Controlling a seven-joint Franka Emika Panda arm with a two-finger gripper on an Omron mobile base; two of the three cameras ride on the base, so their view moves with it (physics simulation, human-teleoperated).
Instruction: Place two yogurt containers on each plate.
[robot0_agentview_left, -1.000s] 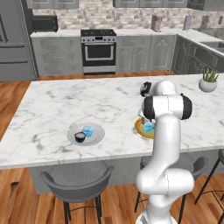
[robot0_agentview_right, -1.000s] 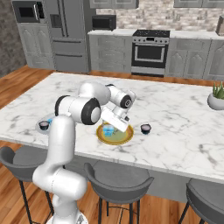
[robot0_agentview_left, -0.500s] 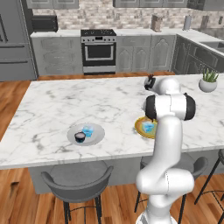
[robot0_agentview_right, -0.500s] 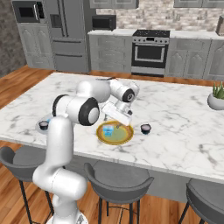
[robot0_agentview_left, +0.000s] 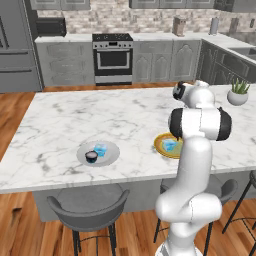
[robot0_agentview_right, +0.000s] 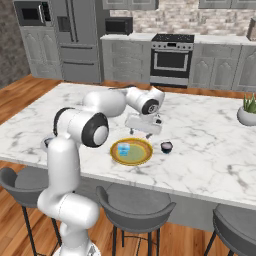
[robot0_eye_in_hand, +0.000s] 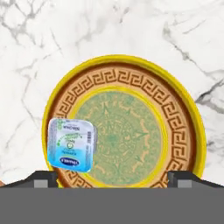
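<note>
The golden yellow plate (robot0_eye_in_hand: 127, 135) with a greenish centre lies right under my open gripper (robot0_eye_in_hand: 113, 179), whose fingertips (robot0_eye_in_hand: 43, 178) stand wide apart with nothing between them. One light blue yogurt cup (robot0_eye_in_hand: 71, 145) sits on that plate's left side. In the right base view my gripper (robot0_agentview_right: 146, 133) hovers over the far edge of the yellow plate (robot0_agentview_right: 137, 155); a dark yogurt cup (robot0_agentview_right: 166, 147) stands on the counter just right of it. The grey plate (robot0_agentview_left: 111, 152) holds a dark cup (robot0_agentview_left: 91, 156) and a light blue cup (robot0_agentview_left: 101, 149).
A white potted plant (robot0_agentview_right: 247, 111) stands at the counter's far right. Grey bar stools (robot0_agentview_left: 89, 207) line the near side of the marble island. The stove and cabinets stand along the back wall.
My hand has risen and drawn back from the yellow plate. The light blue cup stays on the plate.
</note>
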